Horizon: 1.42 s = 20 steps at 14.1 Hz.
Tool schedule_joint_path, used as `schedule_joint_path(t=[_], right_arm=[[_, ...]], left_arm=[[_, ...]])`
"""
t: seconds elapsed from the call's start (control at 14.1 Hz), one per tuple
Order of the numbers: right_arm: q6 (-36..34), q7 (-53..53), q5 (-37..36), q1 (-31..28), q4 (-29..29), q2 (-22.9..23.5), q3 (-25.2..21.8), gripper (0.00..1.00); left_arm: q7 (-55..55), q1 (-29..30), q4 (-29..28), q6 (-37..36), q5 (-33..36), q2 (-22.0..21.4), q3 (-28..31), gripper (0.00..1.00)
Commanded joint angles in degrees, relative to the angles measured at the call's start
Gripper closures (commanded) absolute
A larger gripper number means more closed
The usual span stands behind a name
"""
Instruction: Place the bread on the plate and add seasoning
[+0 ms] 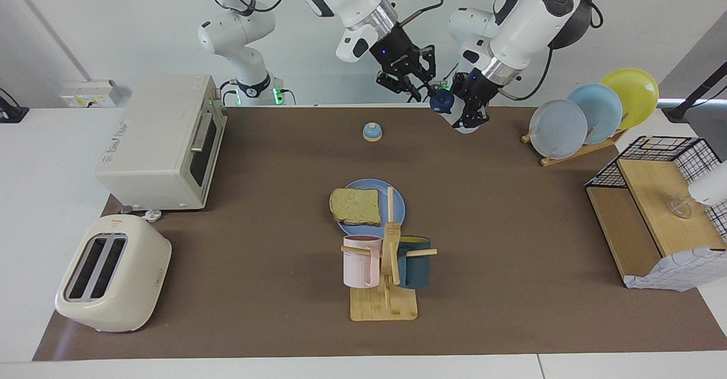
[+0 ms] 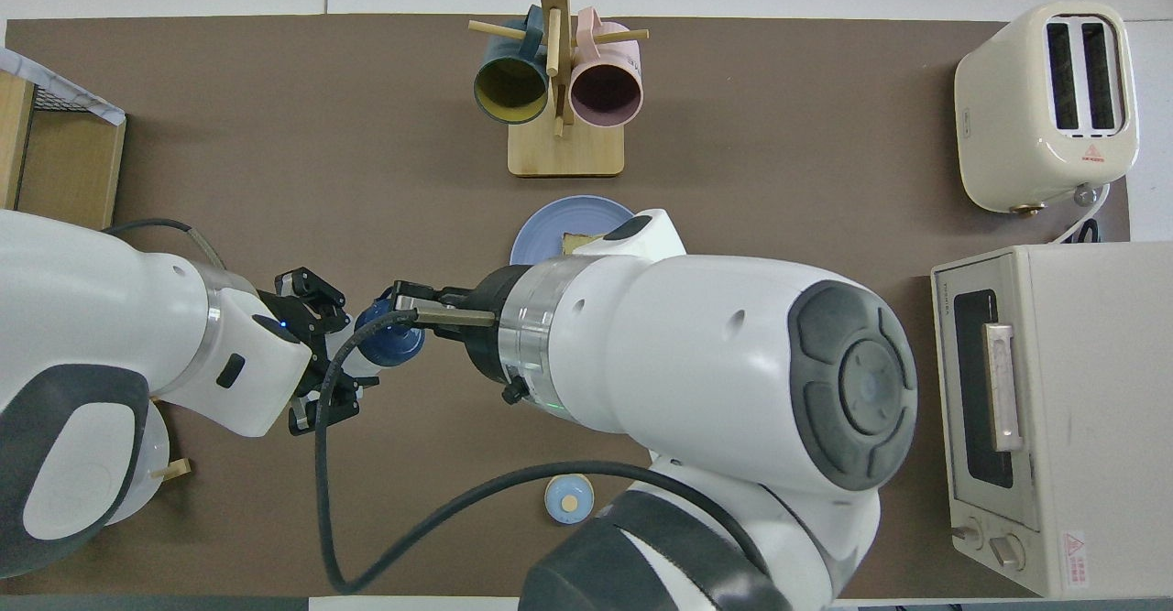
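The bread (image 1: 355,205) lies on the round blue plate (image 1: 398,202) in the middle of the table; from overhead only a corner of the bread (image 2: 575,243) and part of the plate (image 2: 541,234) show past the right arm. My left gripper (image 1: 470,115) (image 2: 344,356) is shut on the white body of the seasoning (image 1: 461,124), held tilted in the air over the robots' edge of the table. Its dark blue cap (image 2: 389,341) points at my right gripper (image 1: 427,86) (image 2: 403,304), which sits right at the cap.
A small blue-domed bell (image 1: 372,132) sits near the robots. A mug rack (image 1: 386,265) stands just beside the plate, farther from the robots. Oven (image 1: 162,140) and toaster (image 1: 113,274) are at the right arm's end; plate rack (image 1: 590,115) and wire shelf (image 1: 659,208) at the left arm's.
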Motion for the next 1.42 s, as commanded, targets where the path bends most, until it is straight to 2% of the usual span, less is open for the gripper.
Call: schedule_joint_path(t=[0.0,0.28,0.57,1.35], right_arm=[[0.94,1.4,-1.38,0.35,0.05,0.06,-0.06,0.66],[0.94,1.4,-1.38,0.35,0.05,0.06,-0.06,0.74],[0.94,1.48,-1.46,0.35,-0.04,0.06,-0.06,1.0],[1.2,2.53,-0.33,-0.09,0.31,0.5,-0.06,1.0]], left_arm=[[-0.58,-0.52,-1.77,1.11,-0.99,-1.99,0.3,1.0],[-0.67,-0.52,-1.77,1.11,-1.16,-1.99,0.3,1.0],[-0.67,-0.52,-1.77,1.11,-1.43,-1.99,0.3,1.0],[-0.67,-0.44,-1.77,0.93,-1.78,-1.99,0.3,1.0]])
